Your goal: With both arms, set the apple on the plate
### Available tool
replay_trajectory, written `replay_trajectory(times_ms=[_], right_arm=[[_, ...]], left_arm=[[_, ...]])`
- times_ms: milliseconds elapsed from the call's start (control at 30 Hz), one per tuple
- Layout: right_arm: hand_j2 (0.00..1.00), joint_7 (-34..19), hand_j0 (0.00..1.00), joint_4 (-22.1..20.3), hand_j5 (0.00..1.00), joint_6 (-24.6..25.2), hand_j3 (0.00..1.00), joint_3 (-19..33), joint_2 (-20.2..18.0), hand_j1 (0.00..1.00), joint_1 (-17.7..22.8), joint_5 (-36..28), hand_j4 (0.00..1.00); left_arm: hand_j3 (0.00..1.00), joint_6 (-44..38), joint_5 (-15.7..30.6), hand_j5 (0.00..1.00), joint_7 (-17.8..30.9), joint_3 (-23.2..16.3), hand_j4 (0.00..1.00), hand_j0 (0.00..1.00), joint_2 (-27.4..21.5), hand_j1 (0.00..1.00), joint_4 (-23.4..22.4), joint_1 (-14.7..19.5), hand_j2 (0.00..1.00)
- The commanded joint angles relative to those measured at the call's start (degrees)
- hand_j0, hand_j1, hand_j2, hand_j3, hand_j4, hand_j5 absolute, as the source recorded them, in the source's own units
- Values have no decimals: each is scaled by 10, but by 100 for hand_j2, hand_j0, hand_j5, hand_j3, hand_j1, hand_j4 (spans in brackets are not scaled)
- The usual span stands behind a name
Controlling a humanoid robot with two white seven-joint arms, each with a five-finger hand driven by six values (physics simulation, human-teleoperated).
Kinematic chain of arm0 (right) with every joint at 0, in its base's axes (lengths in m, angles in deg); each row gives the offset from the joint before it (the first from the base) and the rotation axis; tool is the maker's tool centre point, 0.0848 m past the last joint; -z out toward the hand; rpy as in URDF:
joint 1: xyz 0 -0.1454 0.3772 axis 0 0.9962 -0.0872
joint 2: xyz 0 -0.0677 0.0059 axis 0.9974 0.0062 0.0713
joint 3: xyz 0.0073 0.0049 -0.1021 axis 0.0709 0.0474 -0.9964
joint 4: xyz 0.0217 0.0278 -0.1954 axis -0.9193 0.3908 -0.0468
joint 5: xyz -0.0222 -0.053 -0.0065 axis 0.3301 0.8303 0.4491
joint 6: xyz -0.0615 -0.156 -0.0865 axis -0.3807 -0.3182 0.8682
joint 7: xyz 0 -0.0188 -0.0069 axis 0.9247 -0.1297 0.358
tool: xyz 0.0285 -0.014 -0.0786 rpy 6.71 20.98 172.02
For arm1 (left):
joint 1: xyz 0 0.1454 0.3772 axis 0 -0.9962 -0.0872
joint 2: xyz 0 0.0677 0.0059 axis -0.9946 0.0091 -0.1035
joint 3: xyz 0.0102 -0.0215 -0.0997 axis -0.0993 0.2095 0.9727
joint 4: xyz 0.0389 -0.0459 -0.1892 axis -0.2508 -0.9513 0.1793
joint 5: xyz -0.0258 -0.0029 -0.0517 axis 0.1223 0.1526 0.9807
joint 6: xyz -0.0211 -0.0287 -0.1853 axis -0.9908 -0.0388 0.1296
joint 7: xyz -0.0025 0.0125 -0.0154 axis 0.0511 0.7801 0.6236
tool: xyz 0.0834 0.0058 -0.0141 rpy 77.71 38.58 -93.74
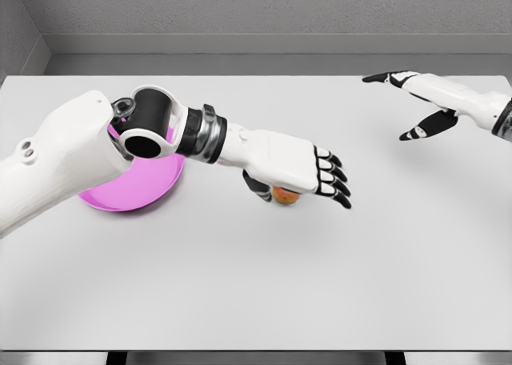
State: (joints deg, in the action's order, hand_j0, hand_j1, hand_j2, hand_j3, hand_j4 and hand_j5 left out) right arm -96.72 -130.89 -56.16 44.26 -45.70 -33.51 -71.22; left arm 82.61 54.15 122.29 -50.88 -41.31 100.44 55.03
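- Head view: the left hand (292, 166) is hovering palm-down directly over the small round orange-red apple (286, 196), fingers extended and not clasping it; the apple is sitting on the grey table (264, 285), peeking out beneath the palm.
- The shallow round pink plate (132, 190) is lying just left, partly hidden by the left forearm.
- The right hand (420, 101) is hanging open, well apart at far right.
- Open tabletop is surrounding the apple.

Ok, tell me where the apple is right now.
In the head view the apple sits on the table near the middle, mostly hidden under the left hand, to the right of the pink plate and not on it.
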Motion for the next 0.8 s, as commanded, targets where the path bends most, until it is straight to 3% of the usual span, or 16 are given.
replay_trajectory(times_ms=[0,100,767], right_arm=[[100,0,100,0,100,2,100,0,4,100,0,3,100],[100,0,100,0,100,2,100,0,5,100,1,3,100],[100,0,100,-1,100,2,100,-1,16,100,1,3,100]], left_arm=[[100,-1,2,100,0,-1,100,100,3,100,-26,0,100],[100,-1,1,100,0,-1,100,100,10,100,-59,0,100],[100,-1,-16,100,0,-47,100,100,34,100,-123,-1,100]])
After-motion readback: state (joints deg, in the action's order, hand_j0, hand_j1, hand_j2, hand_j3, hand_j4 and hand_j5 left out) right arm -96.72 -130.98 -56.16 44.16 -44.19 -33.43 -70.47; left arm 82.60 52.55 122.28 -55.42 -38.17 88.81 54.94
